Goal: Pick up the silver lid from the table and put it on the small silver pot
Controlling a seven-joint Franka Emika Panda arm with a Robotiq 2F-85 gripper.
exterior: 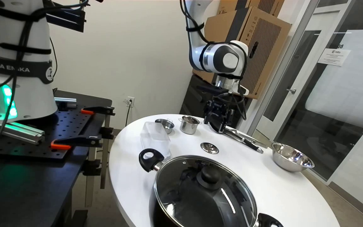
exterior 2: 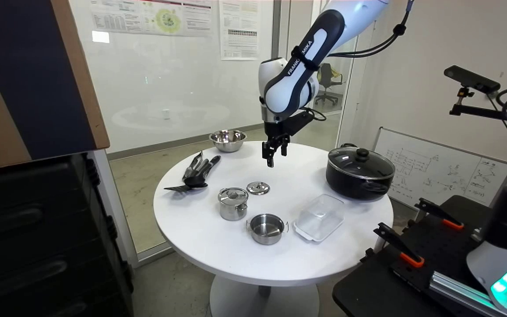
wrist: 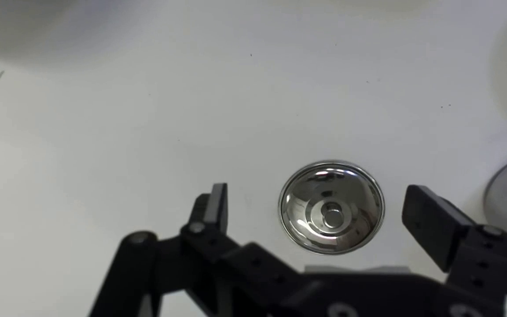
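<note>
Polished steel, the silver lid [wrist: 332,207] lay on the white counter [exterior 2: 200,220], dome upward. The pincer [wrist: 317,196] hung above, spread wide and pinching nothing. In the wrist view the lid sat nearer the three o'clock finger [wrist: 429,220] than the nine o'clock finger [wrist: 216,207] — so a straight drop and close could have let the nearer one strike the edge and send the lid skidding toward nine. Even centred, its smooth dome and small knob [wrist: 333,217] might have slipped from a shallow pinch.

In an exterior view the small silver pot [exterior 2: 266,231] stood open at about six o'clock from the lid. The taller steel pot [exterior 2: 233,211], at eight, was already covered — a low carry could have knocked it. A clear plastic box [exterior 2: 321,218] lay just beside the small silver pot, toward three o'clock; a wide swing might have caught it, and a lid released off-centre would probably have tipped.
</note>
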